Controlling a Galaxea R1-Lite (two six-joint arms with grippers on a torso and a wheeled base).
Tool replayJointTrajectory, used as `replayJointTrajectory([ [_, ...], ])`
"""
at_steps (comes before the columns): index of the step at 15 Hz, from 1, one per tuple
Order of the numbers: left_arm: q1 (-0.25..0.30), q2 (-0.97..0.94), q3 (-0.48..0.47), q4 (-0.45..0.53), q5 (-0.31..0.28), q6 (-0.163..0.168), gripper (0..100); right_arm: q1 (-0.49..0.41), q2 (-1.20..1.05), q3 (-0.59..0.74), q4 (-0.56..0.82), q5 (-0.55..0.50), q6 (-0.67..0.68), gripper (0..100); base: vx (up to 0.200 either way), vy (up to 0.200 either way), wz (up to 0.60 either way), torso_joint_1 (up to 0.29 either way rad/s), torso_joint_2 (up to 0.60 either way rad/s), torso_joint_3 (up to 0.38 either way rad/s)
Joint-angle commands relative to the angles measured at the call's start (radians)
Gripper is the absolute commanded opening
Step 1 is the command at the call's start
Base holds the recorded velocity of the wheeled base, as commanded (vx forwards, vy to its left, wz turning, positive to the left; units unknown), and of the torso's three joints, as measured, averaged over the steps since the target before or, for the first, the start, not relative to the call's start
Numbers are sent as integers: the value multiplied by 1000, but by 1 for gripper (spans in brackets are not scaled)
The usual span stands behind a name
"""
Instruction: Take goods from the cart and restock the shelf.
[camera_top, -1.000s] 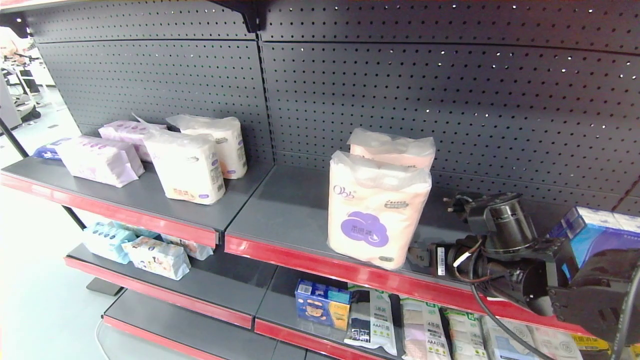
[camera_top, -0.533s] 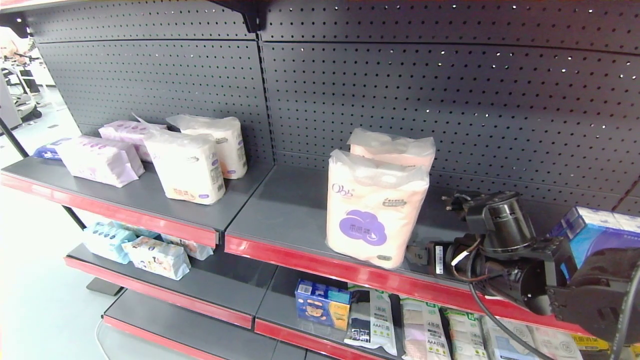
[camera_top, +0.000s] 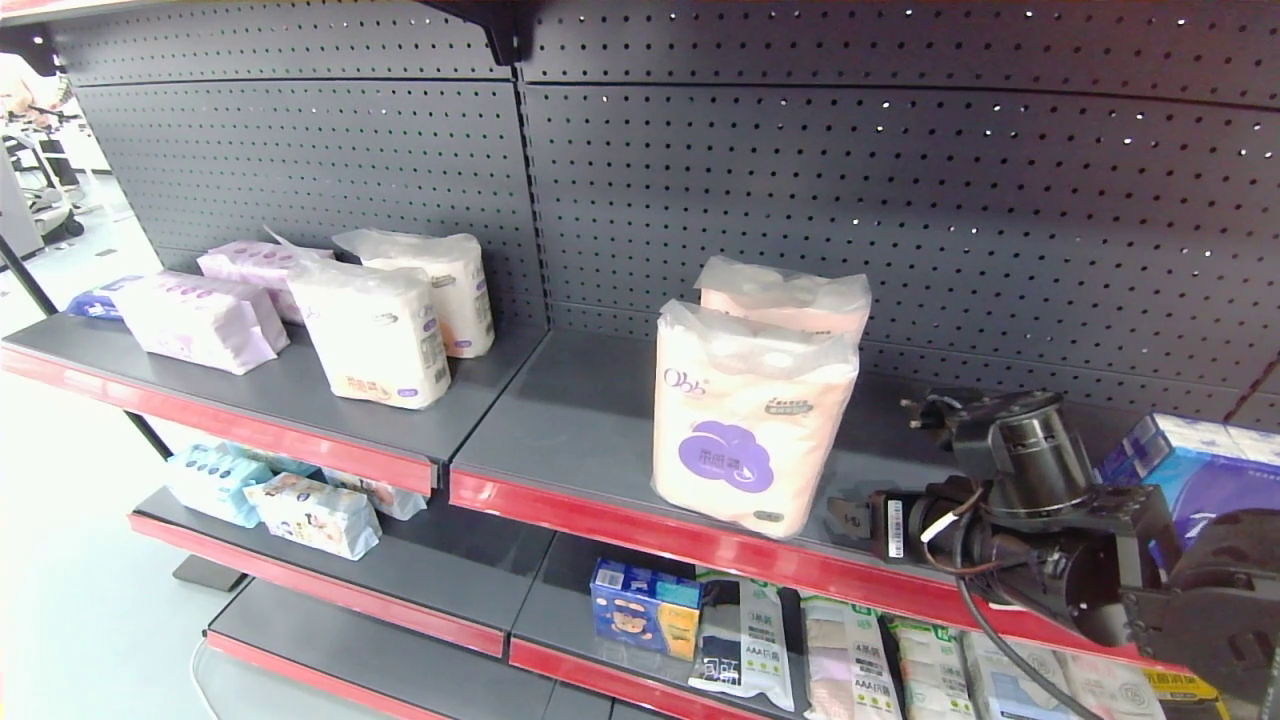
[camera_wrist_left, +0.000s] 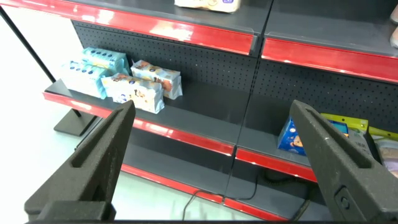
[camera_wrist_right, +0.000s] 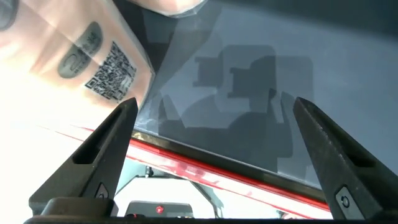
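A pink toilet-roll pack (camera_top: 752, 418) stands upright at the front of the grey shelf board (camera_top: 590, 420), with a second pink pack (camera_top: 785, 292) right behind it. My right gripper (camera_top: 838, 516) hangs low over the shelf's red front edge, just right of the front pack and apart from it. In the right wrist view the right gripper (camera_wrist_right: 217, 155) is open and holds nothing, and the pack's barcoded side (camera_wrist_right: 81, 62) lies off to one side. My left gripper (camera_wrist_left: 217, 162) is open and empty, facing the lower shelves.
White packs (camera_top: 375, 330) and lilac packs (camera_top: 200, 320) fill the left shelf board. A blue tissue pack (camera_top: 1195, 462) sits behind my right arm. Lower shelves hold blue packs (camera_wrist_left: 93, 71), a small blue box (camera_top: 645, 605) and flat packets (camera_top: 760, 650). Bare board lies between the pink and white packs.
My right gripper has barely moved and is still just right of the front pink pack. The pack, nudged slightly left earlier, stays standing on the shelf.
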Motion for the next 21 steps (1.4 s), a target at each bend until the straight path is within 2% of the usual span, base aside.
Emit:
replayJointTrajectory([
  [1, 0, 0, 0, 0, 0, 0, 100, -8, -51, 30, 0, 1, 5, 100, 0, 0, 0, 0, 0, 0],
  [12, 0, 0, 0, 0, 0, 0, 100, -18, -197, 50, -19, 5, 5, 100, 0, 0, 0, 0, 0, 0],
  [19, 0, 0, 0, 0, 0, 0, 100, -26, -289, 80, -92, 11, -4, 100, 0, 0, 0, 0, 0, 0],
  [21, 0, 0, 0, 0, 0, 0, 100, -35, -329, 82, -115, 64, -15, 100, 0, 0, 0, 0, 0, 0],
])
